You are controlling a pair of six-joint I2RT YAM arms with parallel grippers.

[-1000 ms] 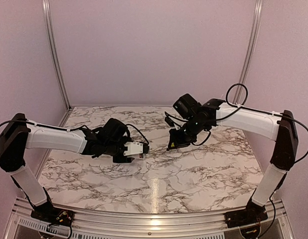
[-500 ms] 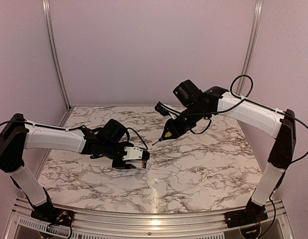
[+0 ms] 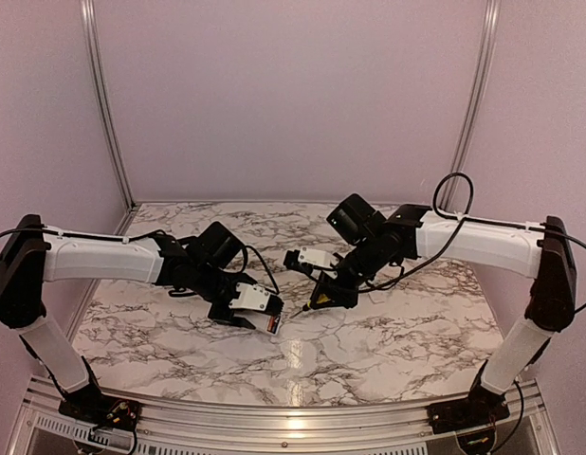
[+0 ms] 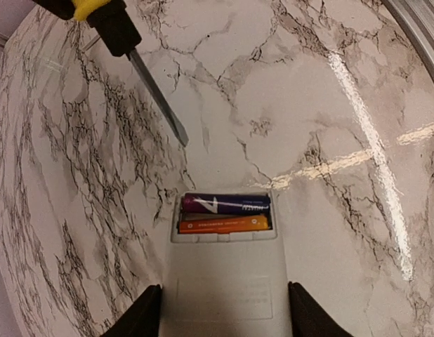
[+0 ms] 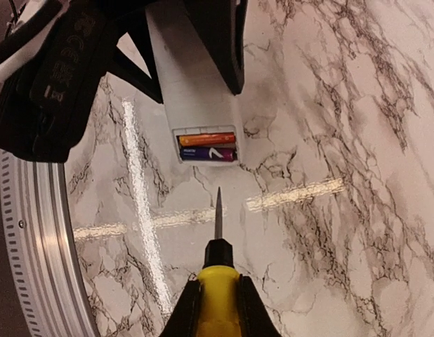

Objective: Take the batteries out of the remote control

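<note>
My left gripper point(image 3: 238, 305) is shut on the white remote control point(image 4: 224, 281), holding it flat just above the marble table, bay end toward the middle. Its open bay holds two batteries side by side: an orange one point(image 4: 222, 224) and a purple one point(image 4: 225, 204). They also show in the right wrist view, orange point(image 5: 206, 139) and purple point(image 5: 208, 152). My right gripper point(image 5: 218, 309) is shut on a yellow-handled screwdriver point(image 5: 218, 291). Its metal tip point(image 5: 218, 210) points at the bay, a short way from it. The screwdriver shows in the top view point(image 3: 320, 299) and the left wrist view point(image 4: 157, 98).
The marble table point(image 3: 388, 322) has a metal rail along its near edge point(image 3: 274, 417) and pale walls at the back and sides. A white plate shows on the right gripper.
My right arm has swung toward the table's near edge, bringing the screwdriver tip close to the remote's bay. My left gripper has moved the remote slightly nearer.
</note>
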